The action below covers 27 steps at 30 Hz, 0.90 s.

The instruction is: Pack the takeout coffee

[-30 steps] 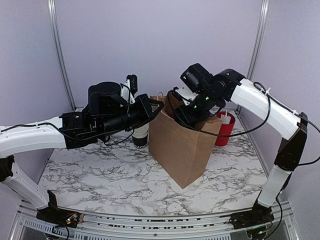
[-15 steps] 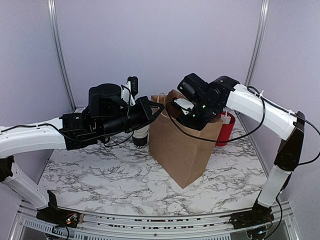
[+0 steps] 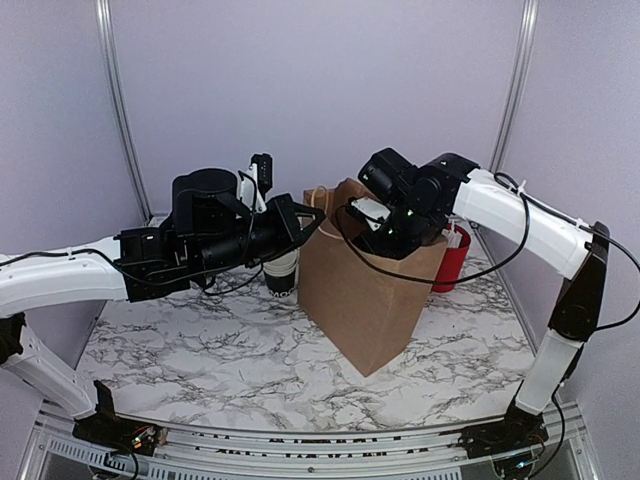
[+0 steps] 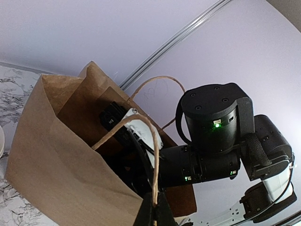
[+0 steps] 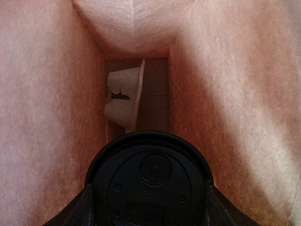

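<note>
A brown paper bag [image 3: 365, 290] stands open on the marble table. My left gripper [image 3: 318, 217] is shut on the bag's string handle [image 4: 153, 155] and holds it up and to the left. My right gripper reaches down into the bag's mouth [image 3: 385, 235], its fingertips hidden by the bag wall in the top view. In the right wrist view it is shut on the takeout coffee [image 5: 150, 183], whose round black lid fills the lower frame between the brown inner walls [image 5: 51, 117]. The cup body is hidden under the lid.
A stack of lidless black cups [image 3: 282, 272] stands left of the bag behind my left arm. A red cylinder [image 3: 451, 258] stands right of the bag. A folded paper piece [image 5: 124, 101] lies at the bag's bottom.
My right gripper has gone a little further down into the bag with the coffee. My left gripper has stayed on the handle.
</note>
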Each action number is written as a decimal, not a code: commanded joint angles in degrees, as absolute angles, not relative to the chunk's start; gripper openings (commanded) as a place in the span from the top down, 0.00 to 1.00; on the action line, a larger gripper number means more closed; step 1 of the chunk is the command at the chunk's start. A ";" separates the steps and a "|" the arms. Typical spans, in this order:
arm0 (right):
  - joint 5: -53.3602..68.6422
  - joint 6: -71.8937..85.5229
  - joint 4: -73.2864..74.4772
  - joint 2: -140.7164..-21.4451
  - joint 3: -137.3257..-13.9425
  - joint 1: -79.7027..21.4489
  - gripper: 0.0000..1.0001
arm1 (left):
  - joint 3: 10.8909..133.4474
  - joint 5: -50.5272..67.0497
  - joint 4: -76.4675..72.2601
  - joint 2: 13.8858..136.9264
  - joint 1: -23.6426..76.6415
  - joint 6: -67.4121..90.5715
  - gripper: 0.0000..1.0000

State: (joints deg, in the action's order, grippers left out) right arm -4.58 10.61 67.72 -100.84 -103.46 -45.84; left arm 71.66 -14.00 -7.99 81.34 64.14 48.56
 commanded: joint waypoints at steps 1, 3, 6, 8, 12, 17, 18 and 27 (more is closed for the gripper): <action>-1.97 9.40 67.22 -101.04 -103.80 -44.47 0.51 | 70.76 -13.68 -7.47 79.45 64.34 47.48 1.00; -1.21 9.33 66.96 -101.60 -103.15 -44.39 0.52 | 70.69 -13.41 -7.47 79.45 64.35 47.38 1.00; -0.53 9.32 66.76 -102.38 -102.31 -44.32 0.52 | 70.73 -13.27 -7.47 79.47 64.35 47.29 1.00; -0.36 9.49 66.32 -102.03 -99.75 -44.30 0.52 | 70.71 -13.28 -7.47 79.46 64.34 47.13 1.00; -0.85 9.50 65.77 -101.53 -97.36 -44.28 0.52 | 70.83 -13.24 -5.96 79.50 64.34 46.87 1.00; -1.03 9.59 65.32 -101.56 -95.02 -44.30 0.53 | 70.94 -13.18 -6.10 79.72 64.38 46.85 1.00; -1.24 9.62 65.25 -101.52 -94.74 -44.30 0.53 | 71.01 -13.25 -6.12 79.72 64.34 46.85 1.00; -3.58 9.51 66.67 -101.80 -96.00 -44.87 0.53 | 70.94 -14.31 -5.54 79.28 64.36 46.58 1.00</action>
